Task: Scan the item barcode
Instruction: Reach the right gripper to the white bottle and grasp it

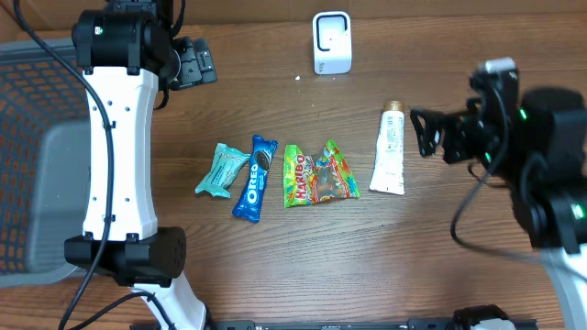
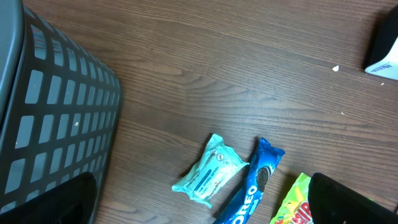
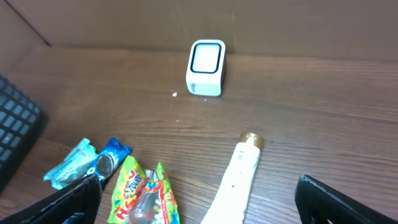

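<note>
Hovering with nothing picked up, my left fingers and my right fingers both stand wide apart and empty. The scanner sits by the far edge of the surface, with nothing in front of it. The teal packet, Oreo pack, Haribo bag and white tube lie in a row mid-surface, well apart from it. I judge the task barely begun: choosing, lifting and presenting a barcode all remain, with the white tube nearest my right fingers
</note>
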Robot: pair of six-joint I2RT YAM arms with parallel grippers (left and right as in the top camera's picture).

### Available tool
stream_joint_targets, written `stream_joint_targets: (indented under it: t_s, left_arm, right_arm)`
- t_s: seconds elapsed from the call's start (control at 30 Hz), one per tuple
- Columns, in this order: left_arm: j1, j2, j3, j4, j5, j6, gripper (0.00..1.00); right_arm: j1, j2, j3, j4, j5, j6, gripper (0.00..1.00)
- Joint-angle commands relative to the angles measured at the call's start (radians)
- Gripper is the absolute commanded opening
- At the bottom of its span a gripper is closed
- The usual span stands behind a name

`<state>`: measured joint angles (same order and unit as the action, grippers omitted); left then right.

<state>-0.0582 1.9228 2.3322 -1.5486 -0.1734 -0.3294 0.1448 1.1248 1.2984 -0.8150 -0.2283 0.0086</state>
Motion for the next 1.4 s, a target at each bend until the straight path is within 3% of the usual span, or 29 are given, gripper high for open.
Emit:
stream_joint_targets:
  t_s: [0.0,0.03,0.1,0.17,0.2,0.27,0.3,0.67,0.97,1.37]
  left_arm:
    - [0.005,0.000,-0.002,0.002,-0.013,0.016,1.00]
    - [0.005,0.000,-0.002,0.002,-0.013,0.016,1.00]
    - [0.005,0.000,-0.002,0.001,-0.013,0.016,1.00]
    - [0.005,0.000,-0.002,0.002,-0.013,0.016,1.00]
    - [0.005,0.000,-0.001,0.001,-0.013,0.016,1.00]
    - [0.005,0.000,-0.002,0.001,-0.013,0.016,1.00]
    - [0.005,0.000,-0.002,0.002,-0.013,0.016,1.00]
    - [0.005,0.000,-0.001,0.002,-0.013,0.016,1.00]
    - [0.005,0.000,-0.002,0.002,-0.013,0.016,1.00]
    - [0.005,0.000,-0.002,0.002,-0.013,0.016,0.99]
  right_arm:
    - [0.003,0.097,0.023,0.025,-0.009,-0.032,0.91]
    - [0.000,0.122,0.023,0.032,-0.014,-0.031,0.88]
    - [-0.010,0.204,0.023,0.035,-0.074,-0.032,1.00]
    - [-0.024,0.286,0.023,0.018,-0.115,-0.032,1.00]
    - [-0.039,0.352,0.023,0.002,-0.134,-0.031,0.95]
    - [-0.065,0.431,0.023,-0.017,-0.142,0.001,0.57]
    - [-0.081,0.465,0.023,-0.023,-0.150,0.010,0.55]
    - [-0.167,0.706,0.023,0.034,-0.297,-0.075,0.64]
    - [-0.166,0.772,-0.017,0.146,-0.297,-0.083,0.64]
    - [-0.166,0.864,-0.026,0.163,-0.259,-0.085,0.59]
